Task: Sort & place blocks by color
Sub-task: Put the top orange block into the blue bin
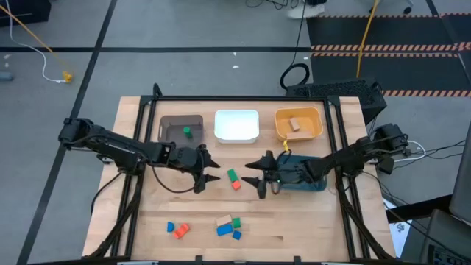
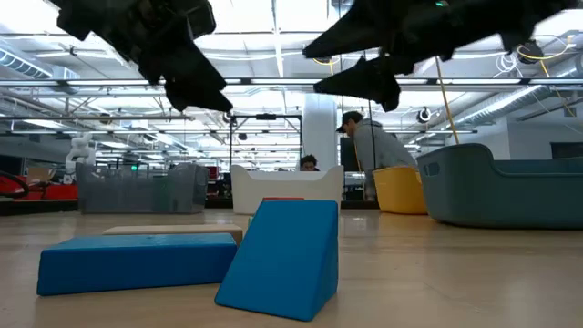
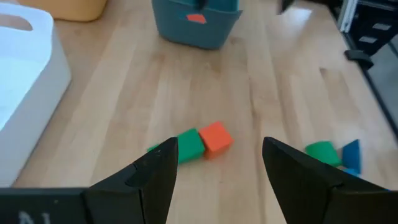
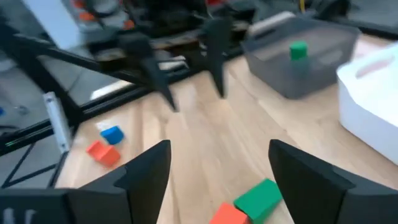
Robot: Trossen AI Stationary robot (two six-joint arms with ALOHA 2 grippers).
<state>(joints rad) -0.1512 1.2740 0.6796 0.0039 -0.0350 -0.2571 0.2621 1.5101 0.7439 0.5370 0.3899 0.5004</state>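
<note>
A green block (image 1: 232, 175) and a red-orange block (image 1: 236, 185) lie side by side on the table's middle, between my two grippers. My left gripper (image 1: 211, 169) hovers open just left of them; they show ahead of its fingers as the green block (image 3: 188, 145) and red-orange block (image 3: 216, 137). My right gripper (image 1: 257, 174) hovers open just right of them. More blocks lie near the table's near edge: blue and red-orange ones (image 1: 176, 229), and a blue, green and pale group (image 1: 229, 226). One green block (image 1: 188, 132) sits in the brown bin, two pale blocks (image 1: 294, 124) in the orange bin.
Brown bin (image 1: 171, 121), white bin (image 1: 236, 136) and orange bin (image 1: 315, 129) stand along the far edge; the teal bin (image 1: 318, 184) is under my right arm. Two blue blocks (image 2: 273, 255) fill the low view. People stand in the room beyond (image 2: 372, 150).
</note>
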